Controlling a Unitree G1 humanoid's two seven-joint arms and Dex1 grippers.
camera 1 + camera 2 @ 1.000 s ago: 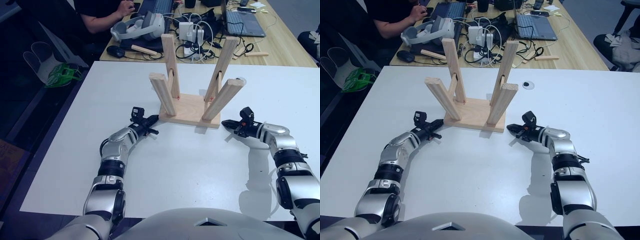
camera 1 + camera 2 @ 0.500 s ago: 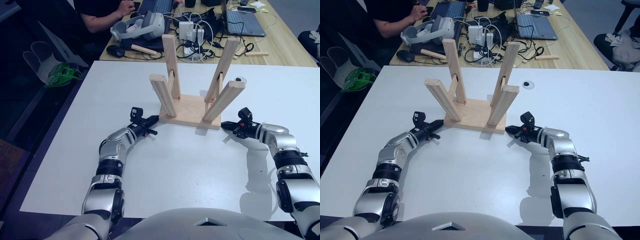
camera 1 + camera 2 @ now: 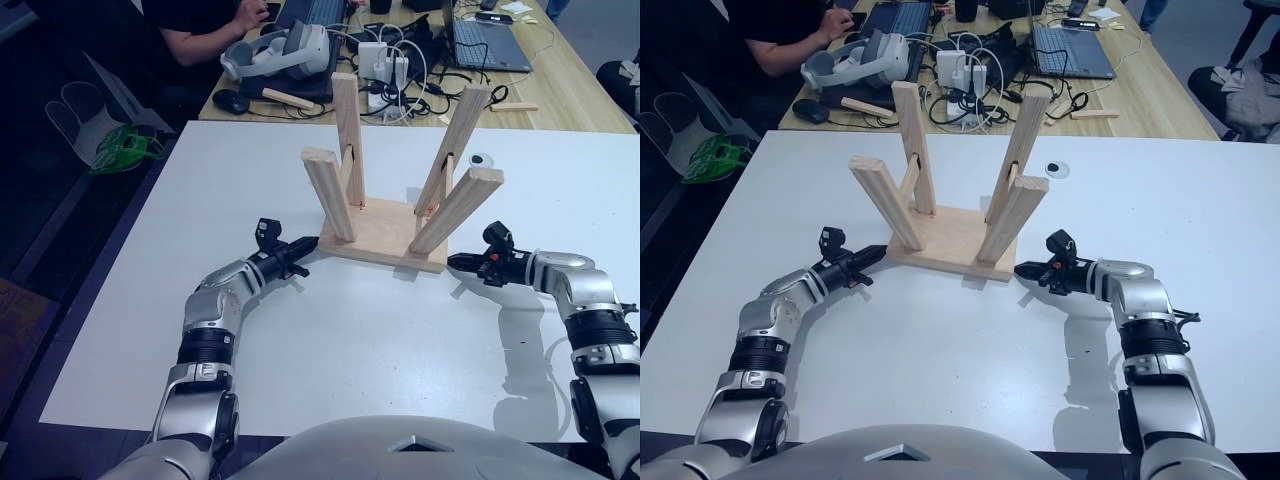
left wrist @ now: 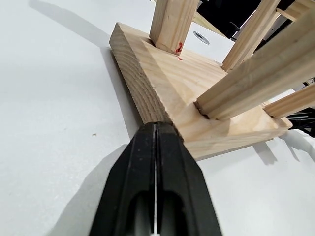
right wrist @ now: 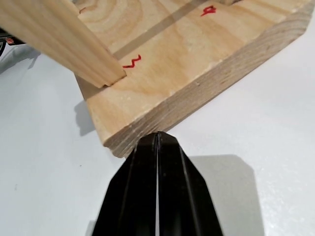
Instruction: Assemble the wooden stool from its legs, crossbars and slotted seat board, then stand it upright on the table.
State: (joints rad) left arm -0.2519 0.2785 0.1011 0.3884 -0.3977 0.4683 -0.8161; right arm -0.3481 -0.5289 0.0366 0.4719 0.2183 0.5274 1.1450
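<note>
- Fingers of the left arm, the left fingers (image 4: pixel 142 162), are black and pressed shut with nothing between them. Their tip meets the near left corner of the seat board.
- Black right fingers (image 5: pixel 170 187) are likewise closed and empty. Their tip sits at the board's near right corner, touching it or just beside it.
- Between the two arms a pale wooden stool (image 3: pixel 390 190) lies upside down on the white surface (image 3: pixel 330 340).
- Its flat square seat board (image 3: pixel 385 232) rests on the surface, with red marks drawn on the upturned face near the leg slots.
- Four square-section legs (image 3: pixel 329 193) rise from the board and splay outward, two on each side.
- A short wooden crossbar (image 3: pixel 908 182) runs between the left pair of legs.
- Behind the white surface stands a wooden desk (image 3: pixel 560 95) carrying laptops, cables and a headset.
</note>
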